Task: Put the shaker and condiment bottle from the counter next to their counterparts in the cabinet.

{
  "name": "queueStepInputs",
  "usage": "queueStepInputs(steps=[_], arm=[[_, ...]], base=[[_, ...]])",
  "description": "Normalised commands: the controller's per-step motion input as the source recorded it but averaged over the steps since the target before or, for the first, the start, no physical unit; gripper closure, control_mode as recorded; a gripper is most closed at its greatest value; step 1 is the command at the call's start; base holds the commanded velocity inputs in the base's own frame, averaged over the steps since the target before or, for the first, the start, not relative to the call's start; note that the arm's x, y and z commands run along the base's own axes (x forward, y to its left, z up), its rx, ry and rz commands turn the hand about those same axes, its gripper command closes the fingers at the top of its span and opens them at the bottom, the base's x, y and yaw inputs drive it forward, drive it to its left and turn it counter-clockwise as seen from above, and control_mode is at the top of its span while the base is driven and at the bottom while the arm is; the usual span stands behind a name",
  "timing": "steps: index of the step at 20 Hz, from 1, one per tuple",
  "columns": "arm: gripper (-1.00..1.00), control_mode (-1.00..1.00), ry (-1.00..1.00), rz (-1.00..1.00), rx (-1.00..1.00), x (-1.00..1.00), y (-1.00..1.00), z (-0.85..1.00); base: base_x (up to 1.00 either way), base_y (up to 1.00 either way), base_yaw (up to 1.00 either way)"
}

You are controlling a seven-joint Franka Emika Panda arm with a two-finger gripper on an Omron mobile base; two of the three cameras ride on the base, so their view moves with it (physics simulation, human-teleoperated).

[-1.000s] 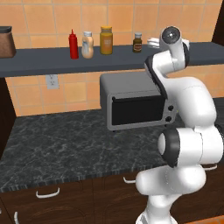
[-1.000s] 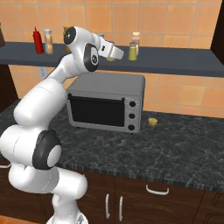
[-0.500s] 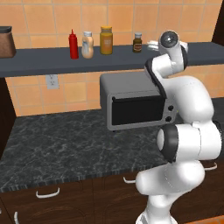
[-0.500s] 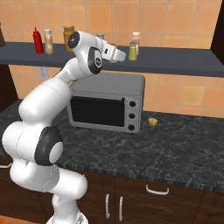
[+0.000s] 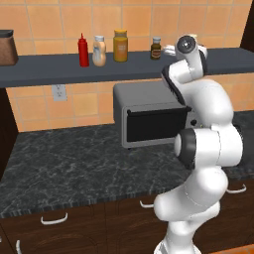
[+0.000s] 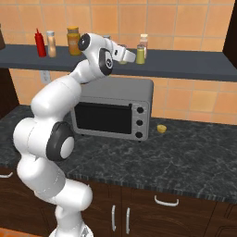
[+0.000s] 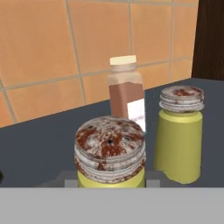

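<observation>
- One of the two things looks done: the small rounded peach-orange condiment bottle with a wide pale cap [image 5: 99, 51] stands on the long dark grey open shelf [image 6: 185, 65], just beside the red squeeze bottle with a pointed nozzle [image 5: 83, 49], toward the shelf's left end.
- Second thing is in hand. The two-finger gripper [image 6: 126, 55] is up at the middle of the shelf, clenched on the tiny yellow-green cylindrical shaker with a speckled grey cap [image 7: 110, 153].
- Whether this shaker's bottom touches the shelf, I cannot tell.
- Its counterparts are close: a second yellow-green shaker [image 7: 178, 144] just beside it, and the pinkish shaker with a white cap [image 7: 127, 94] behind, near the shelf's back edge at the tiled wall.
- What is left, I judge: to set the shaker down and let it go.
- Count: two yellow-green shakers, one pinkish shaker, one red squeeze bottle, one peach-orange bottle, one mustard-yellow jar [image 5: 120, 45].
- On the dark marbled stone worktop [image 6: 185, 157] stands one grey toaster oven [image 6: 111, 111]; a small yellowish thing [image 6: 161, 128] sits near its right side, too small to name.
</observation>
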Motion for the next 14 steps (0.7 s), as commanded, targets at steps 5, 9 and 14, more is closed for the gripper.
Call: queueStepInputs(steps=[5, 9, 14], arm=[[1.0, -1.0, 0.0, 0.0, -0.02, 0.31, -0.06, -0.01], [1.0, -1.0, 0.0, 0.0, -0.02, 0.1, -0.14, -0.03], [1.0, -1.0, 0.0, 0.0, -0.01, 0.06, -0.13, -0.11]], base=[[0.0, 0.0, 0.0], [0.0, 0.0, 0.0], [0.0, 0.0, 0.0]])
